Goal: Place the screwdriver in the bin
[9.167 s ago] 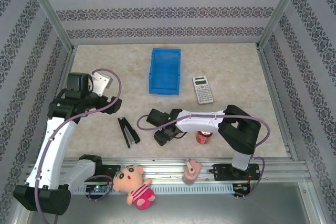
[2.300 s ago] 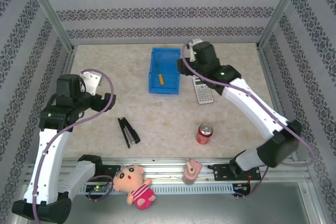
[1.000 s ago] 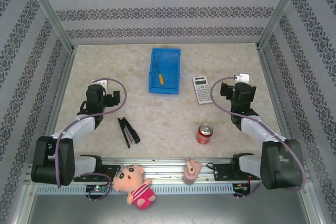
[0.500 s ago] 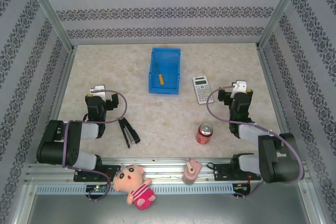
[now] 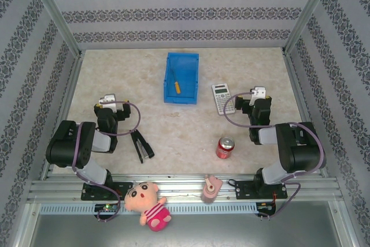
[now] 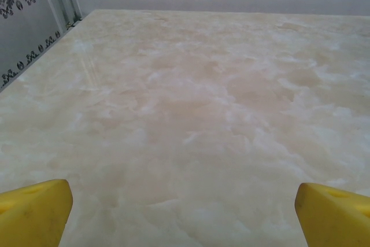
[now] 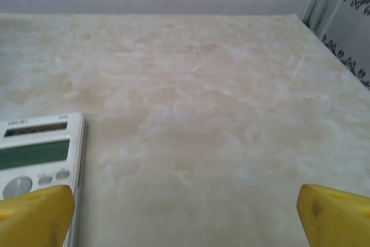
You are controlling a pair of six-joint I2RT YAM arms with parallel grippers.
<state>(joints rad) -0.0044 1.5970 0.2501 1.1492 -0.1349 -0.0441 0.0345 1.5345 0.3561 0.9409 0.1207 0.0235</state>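
Lab test booth: aluminium frame (image 5: pixel 179 186), patterned wall panels (image 5: pixel 185 10).

On my table (image 5: pixel 115 73), the blue bin (image 5: pixel 188 76), a calculator (image 5: pixel 222 98), a black stapler (image 5: pixel 141 146) and a red can (image 5: pixel 224 147) are sitting well apart.

The screwdriver (image 5: pixel 176 85) lay inside the bin (image 5: pixel 188 62), which sat toward the far edge of the table (image 5: pixel 185 125), near its middle. The calculator (image 5: pixel 222 98) lay right of the bin, not touching it. Nearer the front edge stood the can (image 5: pixel 225 147), right of centre, with the stapler (image 5: pixel 141 145) to its left.
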